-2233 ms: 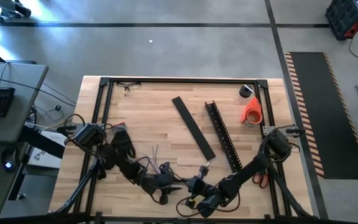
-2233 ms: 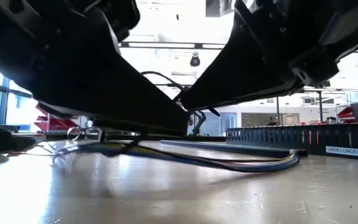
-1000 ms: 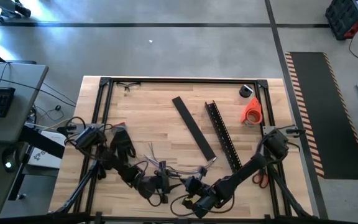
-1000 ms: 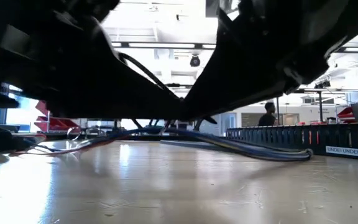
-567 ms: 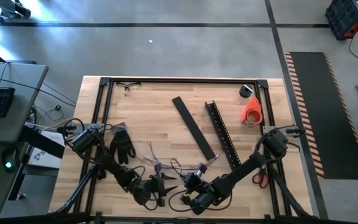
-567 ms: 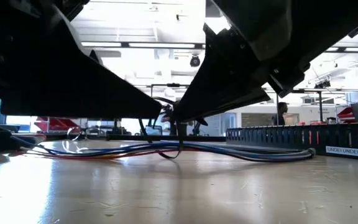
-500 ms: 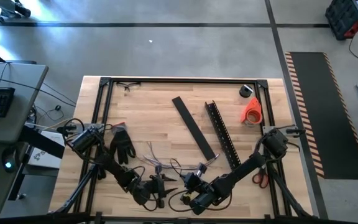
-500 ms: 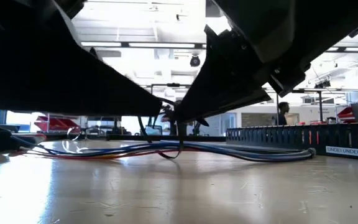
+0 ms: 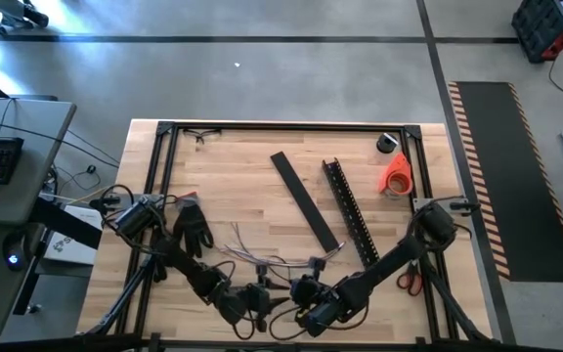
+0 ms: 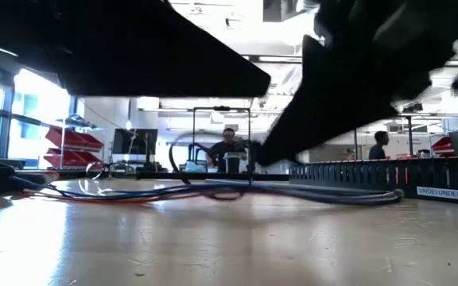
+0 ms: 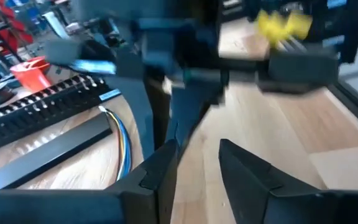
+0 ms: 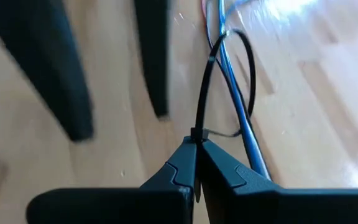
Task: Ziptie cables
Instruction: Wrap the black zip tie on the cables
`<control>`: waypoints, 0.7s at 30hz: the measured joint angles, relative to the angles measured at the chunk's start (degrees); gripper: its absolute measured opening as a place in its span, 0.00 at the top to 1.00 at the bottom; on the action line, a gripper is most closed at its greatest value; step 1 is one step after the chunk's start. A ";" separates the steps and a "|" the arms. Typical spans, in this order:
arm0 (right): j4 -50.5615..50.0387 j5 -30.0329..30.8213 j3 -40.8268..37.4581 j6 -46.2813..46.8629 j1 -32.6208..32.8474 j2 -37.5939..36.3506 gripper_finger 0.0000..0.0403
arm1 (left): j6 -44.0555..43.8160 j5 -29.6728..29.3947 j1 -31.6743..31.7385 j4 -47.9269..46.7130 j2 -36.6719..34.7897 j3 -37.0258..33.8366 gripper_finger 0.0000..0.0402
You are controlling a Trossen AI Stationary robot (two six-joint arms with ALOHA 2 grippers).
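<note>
Now lying flat along the lower middle of the wooden desk [image 9: 213, 176]: thin purple, whitish and brown cables [image 12: 244, 134], ringed by a loose black zip tie [image 12: 211, 68]. Right gripper [image 12: 197, 163] clenched on its tail. Left gripper [image 11: 197, 162] released, newly lifted clear. Loop closed, cinching likely next.

The cables [image 10: 213, 191], a thin blue, whitish and reddish bundle, lie flat along the table.
</note>
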 joint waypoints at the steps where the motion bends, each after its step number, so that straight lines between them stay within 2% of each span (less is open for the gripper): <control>1: 0.03 0.01 -0.03 -1.31 0.20 -0.58 1.00 | 0.49 0.80 0.36 -0.48 0.00 0.17 0.73; 7: 1.09 -2.62 -3.57 -3.07 0.34 -4.30 1.00 | 4.41 1.54 1.56 -1.87 0.02 0.25 0.69; 13: 14.31 -6.98 -10.71 -7.10 0.65 -7.19 1.00 | 5.01 1.91 2.08 -1.81 0.02 0.27 0.68; 17: 22.13 -8.68 -13.53 -9.89 0.66 -7.55 1.00 | 4.87 5.29 2.77 -1.88 0.02 0.27 0.68; 21: 23.24 -8.76 -13.81 -10.46 0.65 -7.55 1.00 | 4.59 9.30 3.98 -2.13 0.02 0.27 0.69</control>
